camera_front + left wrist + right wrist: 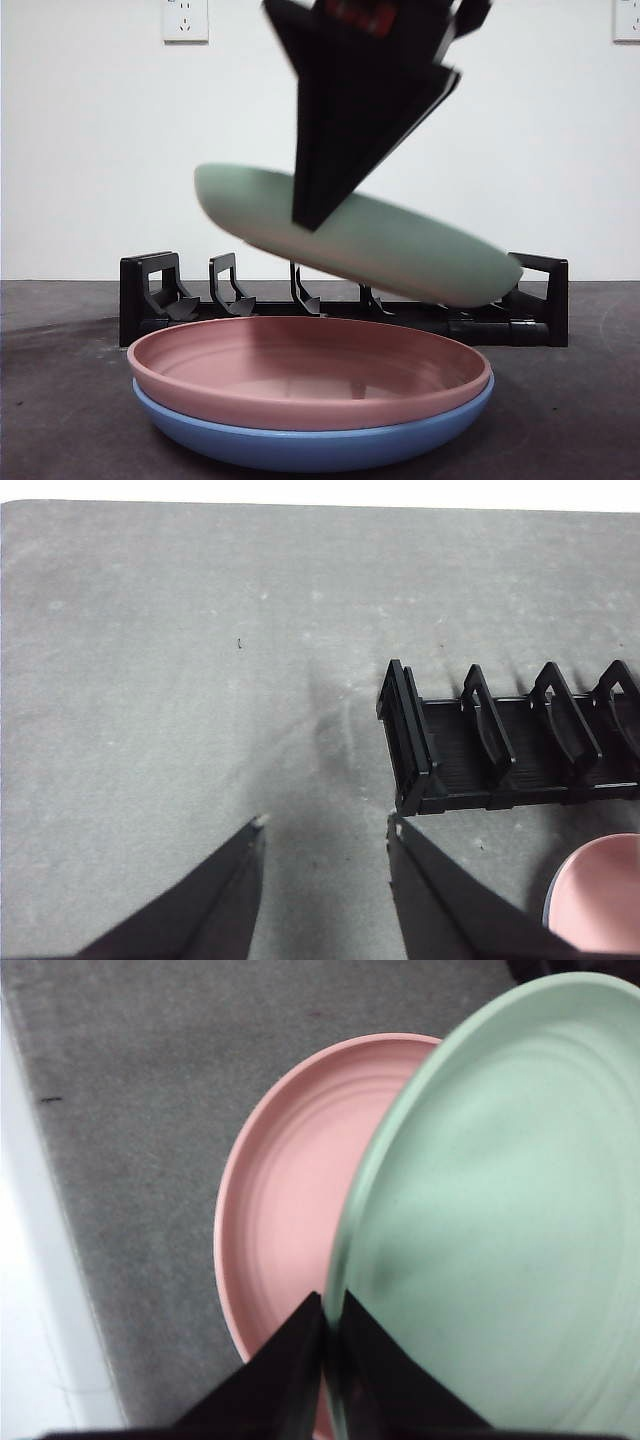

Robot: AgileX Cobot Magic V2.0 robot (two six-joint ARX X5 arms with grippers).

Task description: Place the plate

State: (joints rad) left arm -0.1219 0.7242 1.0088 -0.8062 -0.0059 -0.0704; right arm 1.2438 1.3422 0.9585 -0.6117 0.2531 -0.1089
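Note:
My right gripper is shut on the rim of a green plate and holds it tilted in the air above a pink plate stacked on a blue plate. In the right wrist view the jaws pinch the green plate's edge over the pink plate. A black slotted dish rack stands behind the stack. My left gripper is open and empty over bare table, near the rack's end.
The dark grey table stretches to both sides of the stack. A white wall with sockets is behind. The pink plate's edge shows in the left wrist view.

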